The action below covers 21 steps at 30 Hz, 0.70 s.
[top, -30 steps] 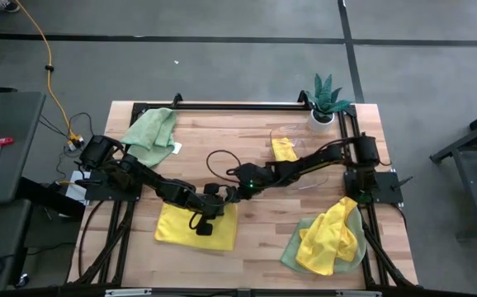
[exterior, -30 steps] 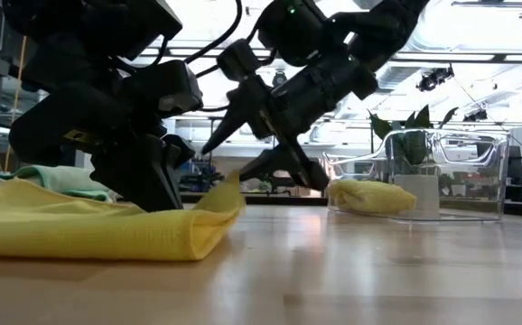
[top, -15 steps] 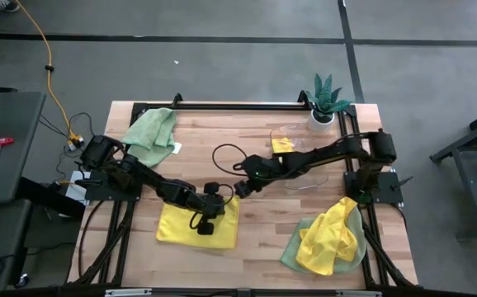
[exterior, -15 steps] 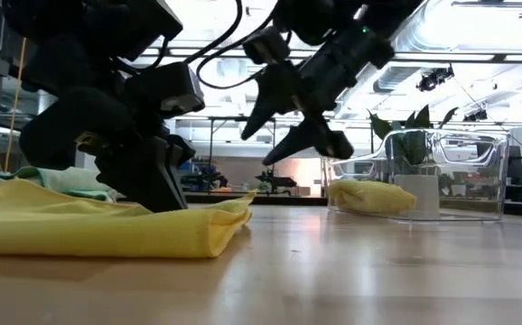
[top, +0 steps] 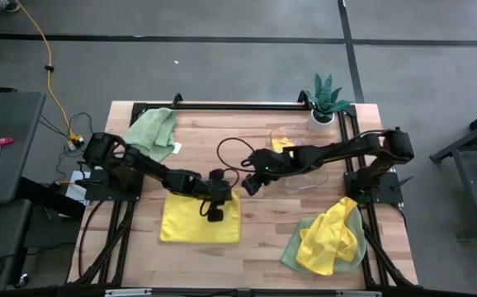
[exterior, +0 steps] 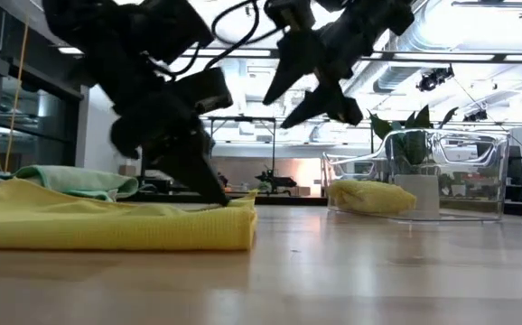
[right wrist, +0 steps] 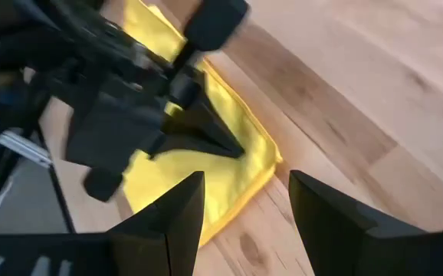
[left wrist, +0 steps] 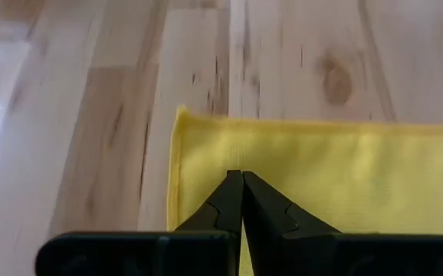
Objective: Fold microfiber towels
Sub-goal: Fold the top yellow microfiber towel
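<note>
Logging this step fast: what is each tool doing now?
Left tool: shut, empty, tips over the yellow towel.
Right tool: open, empty, above the table.

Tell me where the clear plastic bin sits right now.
In the high view the clear plastic bin sits toward the table's far right, just in front of the potted plant, with a folded yellow towel inside it.

Both arms matte black, boxy joint housings, slim links. Black cable loops loose over the right arm's forearm. Left claw (left wrist: 242, 201): two black fingers tapering to a sharp wedge tip. Right claw (right wrist: 241, 203): two black fingers tapering to pointed tips. Arm bases sit on black frame rails.
</note>
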Each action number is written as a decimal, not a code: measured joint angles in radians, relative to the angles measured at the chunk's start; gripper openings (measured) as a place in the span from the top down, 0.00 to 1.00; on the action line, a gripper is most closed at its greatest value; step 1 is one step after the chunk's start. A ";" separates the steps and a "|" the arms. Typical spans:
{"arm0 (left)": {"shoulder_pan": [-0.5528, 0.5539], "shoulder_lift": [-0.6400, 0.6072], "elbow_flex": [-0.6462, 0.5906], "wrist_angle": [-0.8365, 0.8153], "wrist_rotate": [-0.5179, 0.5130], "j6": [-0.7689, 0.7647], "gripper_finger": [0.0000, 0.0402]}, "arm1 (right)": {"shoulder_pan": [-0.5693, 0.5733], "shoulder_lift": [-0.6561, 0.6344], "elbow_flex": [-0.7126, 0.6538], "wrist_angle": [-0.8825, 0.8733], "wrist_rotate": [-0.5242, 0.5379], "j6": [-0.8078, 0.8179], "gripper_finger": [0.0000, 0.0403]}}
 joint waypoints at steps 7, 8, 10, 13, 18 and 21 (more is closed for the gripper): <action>0.009 -0.063 0.121 -0.283 0.066 0.008 1.00 | 0.000 -0.056 0.000 -0.005 0.046 -0.057 0.54; 0.008 -0.089 0.129 -0.330 0.070 0.009 1.00 | 0.000 -0.063 0.000 -0.005 0.054 -0.066 0.54; -0.002 -0.151 0.131 -0.395 0.078 0.006 1.00 | 0.000 -0.071 0.000 -0.002 0.066 -0.078 0.54; -0.038 -0.277 0.102 -0.450 0.064 -0.038 1.00 | 0.004 -0.073 0.000 -0.002 0.071 -0.087 0.54; -0.170 -0.522 -0.017 -0.469 -0.025 -0.185 1.00 | 0.013 -0.067 -0.001 0.001 0.075 -0.087 0.54; -0.285 -0.636 -0.070 -0.533 -0.061 -0.277 1.00 | 0.021 -0.067 -0.001 0.009 0.092 -0.086 0.54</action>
